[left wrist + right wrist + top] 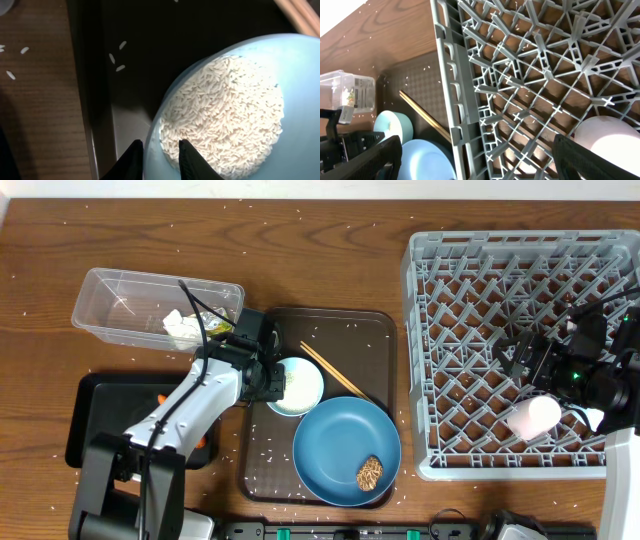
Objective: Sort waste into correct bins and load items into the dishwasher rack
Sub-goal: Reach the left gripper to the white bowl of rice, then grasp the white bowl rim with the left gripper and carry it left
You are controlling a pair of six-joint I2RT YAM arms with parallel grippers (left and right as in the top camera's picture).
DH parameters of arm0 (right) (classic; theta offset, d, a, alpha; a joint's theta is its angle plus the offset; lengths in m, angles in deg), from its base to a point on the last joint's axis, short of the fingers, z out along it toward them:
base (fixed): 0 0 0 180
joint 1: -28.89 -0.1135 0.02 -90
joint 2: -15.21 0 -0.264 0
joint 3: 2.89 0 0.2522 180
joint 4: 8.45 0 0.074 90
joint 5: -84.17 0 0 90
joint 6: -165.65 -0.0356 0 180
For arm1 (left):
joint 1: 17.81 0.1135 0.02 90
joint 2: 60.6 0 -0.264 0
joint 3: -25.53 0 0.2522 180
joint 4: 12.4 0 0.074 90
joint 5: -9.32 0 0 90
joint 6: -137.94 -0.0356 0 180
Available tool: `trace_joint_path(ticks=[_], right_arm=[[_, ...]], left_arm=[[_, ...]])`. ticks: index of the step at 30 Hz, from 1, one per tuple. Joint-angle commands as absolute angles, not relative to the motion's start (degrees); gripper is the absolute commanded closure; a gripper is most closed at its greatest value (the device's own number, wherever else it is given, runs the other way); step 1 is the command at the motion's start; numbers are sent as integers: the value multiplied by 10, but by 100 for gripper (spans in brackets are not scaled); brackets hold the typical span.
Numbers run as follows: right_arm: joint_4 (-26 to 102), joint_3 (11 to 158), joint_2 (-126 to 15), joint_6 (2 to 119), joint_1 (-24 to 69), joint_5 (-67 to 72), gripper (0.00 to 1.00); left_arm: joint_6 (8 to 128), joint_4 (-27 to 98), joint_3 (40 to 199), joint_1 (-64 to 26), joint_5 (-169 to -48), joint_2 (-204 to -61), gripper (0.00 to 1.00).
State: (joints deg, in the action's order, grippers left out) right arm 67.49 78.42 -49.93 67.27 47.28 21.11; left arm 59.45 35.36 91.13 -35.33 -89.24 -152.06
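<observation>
My left gripper [272, 378] [159, 146] is closing on the rim of the small light-blue cup [300, 387] [300, 65], one finger outside and one inside. The cup is full of white rice [225, 110] and stands on the brown tray. The chopsticks [335, 372] lie beside it. The blue plate [340, 442] holds the brown food lump [370, 472]. Tissue [180, 328] and wrapper [215, 323] lie in the clear tub [110, 290]. The carrot [163, 398] lies in the black bin [90, 420]. My right gripper [517, 356] [477, 155] is open and empty over the grey rack [412, 330], beside the pink cup [533, 416] [607, 135].
The dark brown tray [380, 330] lies between the bins and the rack. Loose rice grains are scattered over the wooden table and the tray. My left arm lies across the black bin. The white bowl is not in view.
</observation>
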Motion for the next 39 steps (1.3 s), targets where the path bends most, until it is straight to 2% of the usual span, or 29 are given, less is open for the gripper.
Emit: trace_joint_path(ticks=[1,5,7,9,18,22,33,39], right_arm=[[677,793,-500,669,464,209,11],[677,793,-500,670,464,209,11],[678,793,-500,672,464,209,11],[679,793,-500,676,464,208,11],[679,793,-500,676,464,198,11],[678,793,-500,676,464,198,11],[677,793,-500,676,464,198,10],[677,793,-500,676,464,199,10]], left_arm=[[582,350,906,-354,-881,-1539,76],[583,348,904,-354,-877,-1565,76],[582,348,904,-354,-877,-1576,81],[582,349,905,-354,-877,-1575,94],[583,443,964,-354,-860,-1478,94],[594,528,1009,-354,-779,-1419,94],[710,726,1044,-314,-452,-1331,94],[812,738,1039,-277,-356,-1336,94]])
